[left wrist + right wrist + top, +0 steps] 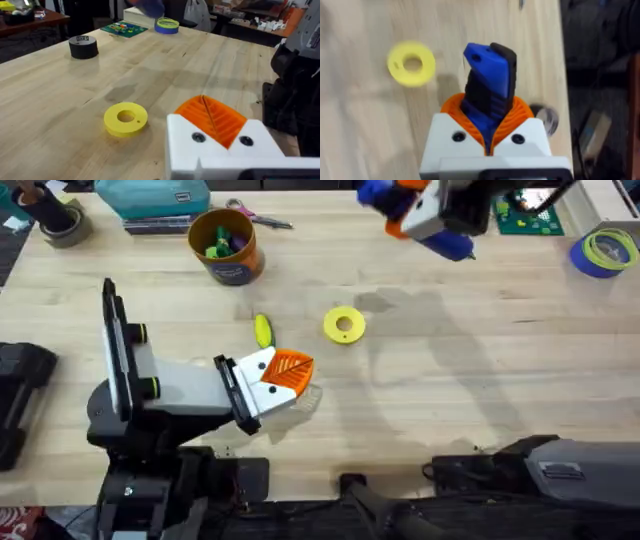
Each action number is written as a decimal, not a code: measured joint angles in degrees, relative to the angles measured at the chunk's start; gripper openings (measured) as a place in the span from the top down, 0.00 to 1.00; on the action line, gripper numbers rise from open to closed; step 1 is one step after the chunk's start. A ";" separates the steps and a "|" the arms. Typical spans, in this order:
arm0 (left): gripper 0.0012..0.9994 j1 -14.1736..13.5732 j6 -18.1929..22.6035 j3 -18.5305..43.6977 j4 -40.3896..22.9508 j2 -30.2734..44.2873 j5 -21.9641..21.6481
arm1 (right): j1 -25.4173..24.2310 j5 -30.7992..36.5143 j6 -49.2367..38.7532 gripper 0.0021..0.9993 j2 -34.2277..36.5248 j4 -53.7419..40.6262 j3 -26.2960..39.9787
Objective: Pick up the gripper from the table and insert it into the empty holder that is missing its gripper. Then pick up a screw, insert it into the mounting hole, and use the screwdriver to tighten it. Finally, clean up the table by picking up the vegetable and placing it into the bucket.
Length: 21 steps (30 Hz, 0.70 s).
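My right claw (pixel 487 135) is clenched on the screwdriver (pixel 489 90) — its blue and black body stands up between my orange ribbed pads (pixel 520 112), and seen from overhead I hold it high over the far right part of the table (pixel 480 380). My left claw (pixel 285 375) rests low near the middle of the table, its orange pads pressed together with nothing between them. Just beyond it lies the little corn cob (pixel 262 330), yellow with a green end, and beside that, to the right, the yellow ring (pixel 344 324). The orange cup (pixel 225 245) with its dark label stands farther back, toy pieces showing inside — well apart from the cob. A blue tape roll (pixel 603 252) sits at the far right edge.
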 joint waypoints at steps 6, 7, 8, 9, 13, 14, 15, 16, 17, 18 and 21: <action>0.99 0.00 0.00 0.00 0.00 0.01 0.00 | -3.83 5.78 -5.02 0.98 5.71 3.66 -7.86; 0.99 0.00 -0.01 0.00 0.00 0.01 0.00 | -4.48 6.17 -5.30 0.98 6.84 4.00 -8.89; 0.99 0.00 0.00 0.00 0.00 0.01 0.00 | -5.12 6.57 -5.67 0.98 8.12 4.20 -9.82; 0.99 0.00 0.00 0.00 0.00 0.01 0.00 | -5.74 6.92 -6.12 0.98 9.37 4.40 -10.62; 0.99 0.00 0.00 0.00 0.00 0.01 0.00 | -7.72 7.86 -8.46 0.98 14.56 5.30 -12.42; 0.99 0.00 0.00 0.00 0.00 0.01 0.00 | -7.97 8.02 -8.94 0.98 15.64 5.58 -12.44; 0.99 0.00 0.00 0.00 0.00 0.01 0.00 | -8.19 8.20 -9.25 0.98 16.57 5.98 -12.46; 0.99 0.00 0.00 0.00 0.00 0.01 0.00 | -8.31 8.50 -9.57 0.98 17.52 6.63 -12.46; 0.99 0.00 0.00 0.00 0.00 -0.01 0.00 | -8.38 8.76 -9.76 0.98 18.12 7.07 -12.46; 0.99 0.00 0.00 0.00 0.00 0.01 0.00 | -8.38 9.26 -9.97 0.98 18.73 7.49 -12.46; 0.99 0.00 0.00 0.00 0.00 0.01 0.00 | -8.38 10.70 -10.71 0.98 19.84 8.06 -12.46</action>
